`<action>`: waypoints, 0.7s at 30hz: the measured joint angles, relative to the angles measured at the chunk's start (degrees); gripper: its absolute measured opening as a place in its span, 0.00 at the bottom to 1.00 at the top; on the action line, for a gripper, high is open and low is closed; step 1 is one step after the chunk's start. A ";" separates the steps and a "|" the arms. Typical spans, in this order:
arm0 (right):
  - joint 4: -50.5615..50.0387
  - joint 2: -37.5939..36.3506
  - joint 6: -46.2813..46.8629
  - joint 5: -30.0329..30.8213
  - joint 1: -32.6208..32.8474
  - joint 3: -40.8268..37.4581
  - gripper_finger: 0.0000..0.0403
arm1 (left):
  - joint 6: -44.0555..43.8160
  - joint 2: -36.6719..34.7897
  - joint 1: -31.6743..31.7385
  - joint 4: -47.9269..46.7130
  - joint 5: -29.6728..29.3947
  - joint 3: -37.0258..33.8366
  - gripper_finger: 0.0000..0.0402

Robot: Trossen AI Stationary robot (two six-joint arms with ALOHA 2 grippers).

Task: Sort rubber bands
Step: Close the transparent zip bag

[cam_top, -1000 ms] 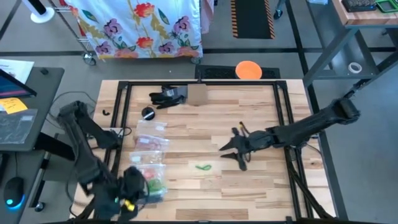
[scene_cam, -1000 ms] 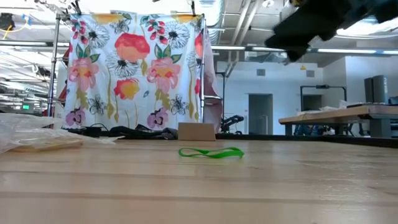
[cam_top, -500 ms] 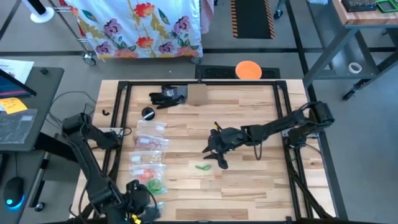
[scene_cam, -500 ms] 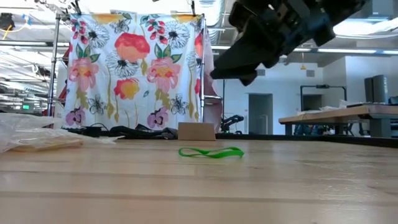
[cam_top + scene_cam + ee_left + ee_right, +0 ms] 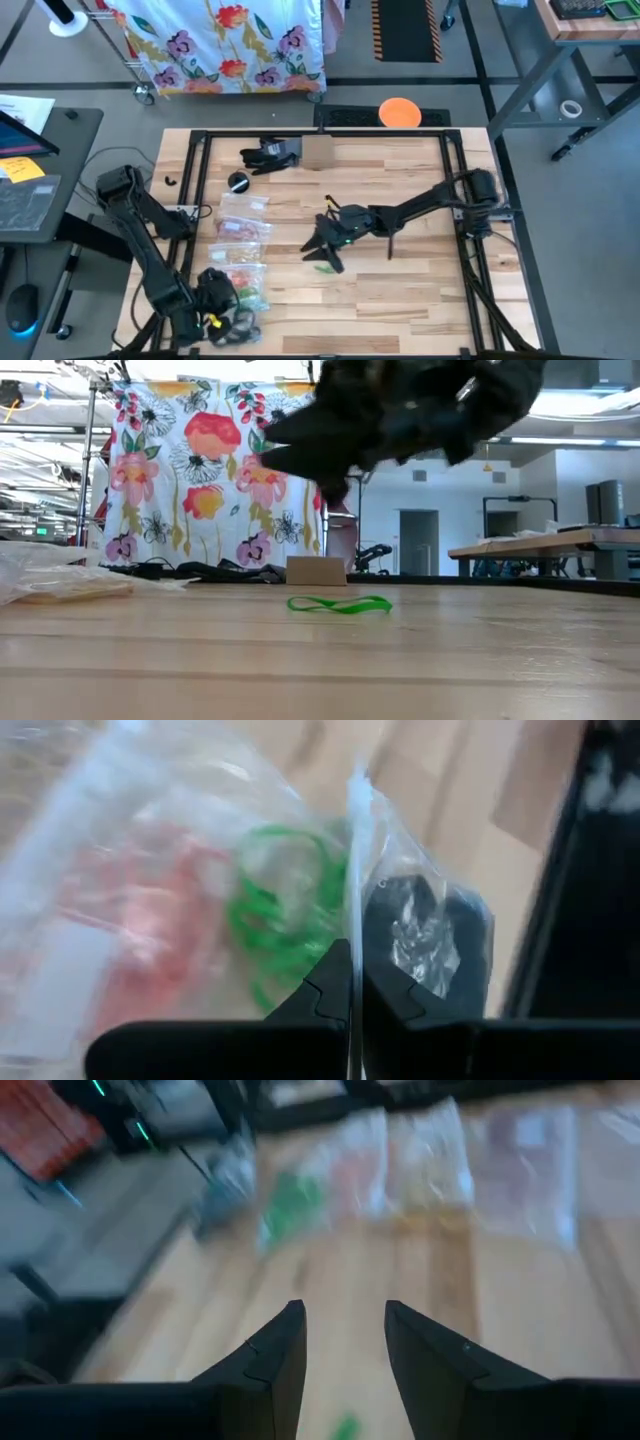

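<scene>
The table [image 5: 400, 290] fills the middle of the high view, with the bags [image 5: 240, 255] in a column at its left. At lower left the left gripper [image 5: 222, 312] is pinched shut on the bag [image 5: 400, 850] with dark contents [image 5: 285, 905]. The right gripper [image 5: 322, 250], at centre, hangs over a loose green band [image 5: 338, 605], fingers [image 5: 275, 1355] apart and empty. Best to descend straight, straddle the loop, then close low against the wood.
</scene>
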 joint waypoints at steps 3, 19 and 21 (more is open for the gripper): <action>2.80 5.71 5.38 0.02 -0.35 4.37 0.33 | -2.36 -3.13 0.17 0.51 -2.64 -3.30 0.00; -6.88 26.29 9.58 1.79 -0.22 29.93 0.33 | -0.36 -4.28 3.51 -2.79 0.96 -4.79 0.11; -7.30 26.80 9.60 1.77 -0.19 30.76 0.33 | 0.03 -4.27 3.86 -3.17 1.41 -4.77 0.17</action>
